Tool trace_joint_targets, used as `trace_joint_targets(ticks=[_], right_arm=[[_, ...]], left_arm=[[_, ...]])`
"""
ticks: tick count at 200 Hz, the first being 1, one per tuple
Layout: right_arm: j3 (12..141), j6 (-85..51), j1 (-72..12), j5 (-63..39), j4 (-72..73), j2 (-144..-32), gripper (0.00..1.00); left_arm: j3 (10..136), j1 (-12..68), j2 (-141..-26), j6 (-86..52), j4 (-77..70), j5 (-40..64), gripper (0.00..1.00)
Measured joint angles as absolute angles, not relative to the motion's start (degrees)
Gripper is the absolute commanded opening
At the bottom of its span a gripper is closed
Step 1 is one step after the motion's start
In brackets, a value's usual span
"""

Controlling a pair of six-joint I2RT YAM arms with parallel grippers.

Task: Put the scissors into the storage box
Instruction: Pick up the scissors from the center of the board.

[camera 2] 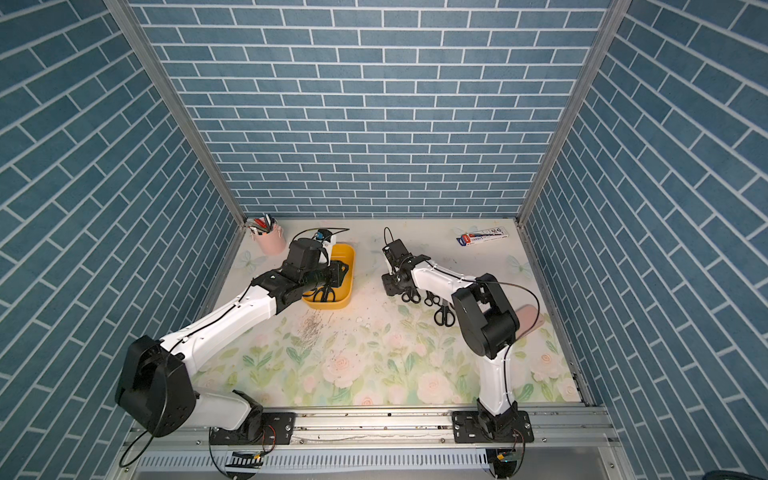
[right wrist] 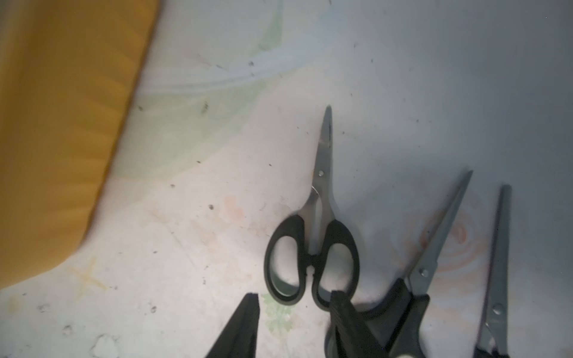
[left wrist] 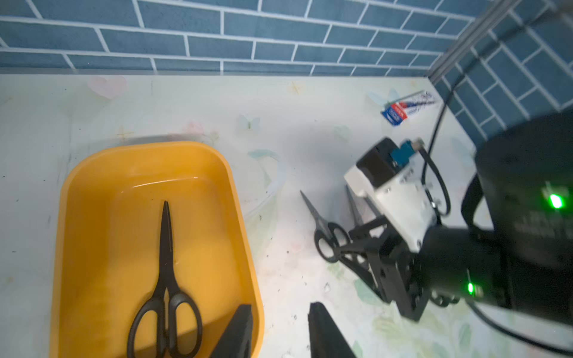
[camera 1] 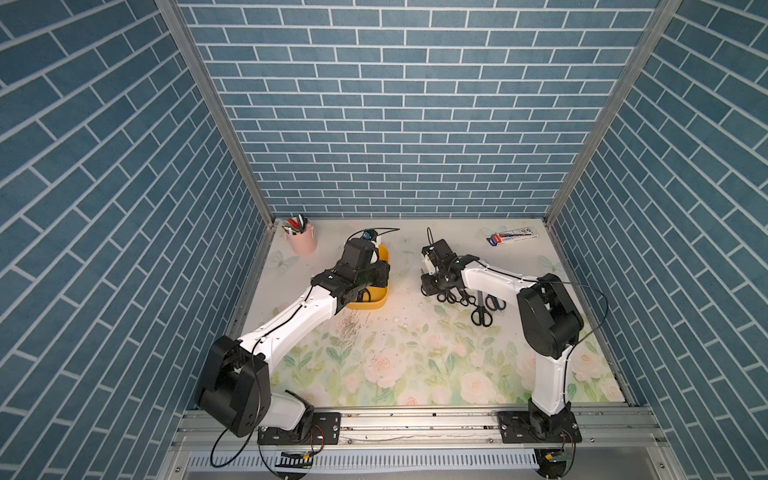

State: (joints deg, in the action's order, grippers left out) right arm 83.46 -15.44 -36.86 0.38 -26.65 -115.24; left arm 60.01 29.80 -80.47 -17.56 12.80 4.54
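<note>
The yellow-orange storage box (left wrist: 93,217) stands at the back left in both top views (camera 1: 376,306). One black-handled pair of scissors (left wrist: 166,279) lies flat inside it. My left gripper (left wrist: 279,307) is open and holds nothing. It hovers well above the box's right rim. Several more scissors (camera 1: 482,313) lie in a row on the table right of centre, one of them blue-handled (camera 1: 496,302). My right gripper (right wrist: 294,296) hovers open just behind the handles of the small leftmost pair (right wrist: 313,248), and one finger (right wrist: 344,316) overlaps a handle loop.
A pink pen cup (camera 1: 301,243) stands in the back left corner. A white-and-blue carton (camera 1: 513,236) lies at the back right. The right arm's wrist (left wrist: 390,192) is a short way right of the box. The mat is printed with flowers.
</note>
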Motion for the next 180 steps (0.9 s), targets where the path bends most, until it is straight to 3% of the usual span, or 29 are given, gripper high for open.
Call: trace_joint_targets(ticks=[64,130,180], right_arm=[[96.75,-16.10,-36.67,1.87,-38.24,-123.85,0.39],[99.50,-16.27,-36.86,2.52,-41.17,-127.72,0.34],[102.10,-17.23,-37.45,2.85,-42.68,-129.34,0.15]], left_arm=[[57.39,29.91,-78.94,-13.13,14.68,5.93,0.40],[57.39,29.93,-81.12,-12.82,14.72,6.50,0.42],[57.39,29.93,-81.34,-12.84,15.90,4.93,0.41]])
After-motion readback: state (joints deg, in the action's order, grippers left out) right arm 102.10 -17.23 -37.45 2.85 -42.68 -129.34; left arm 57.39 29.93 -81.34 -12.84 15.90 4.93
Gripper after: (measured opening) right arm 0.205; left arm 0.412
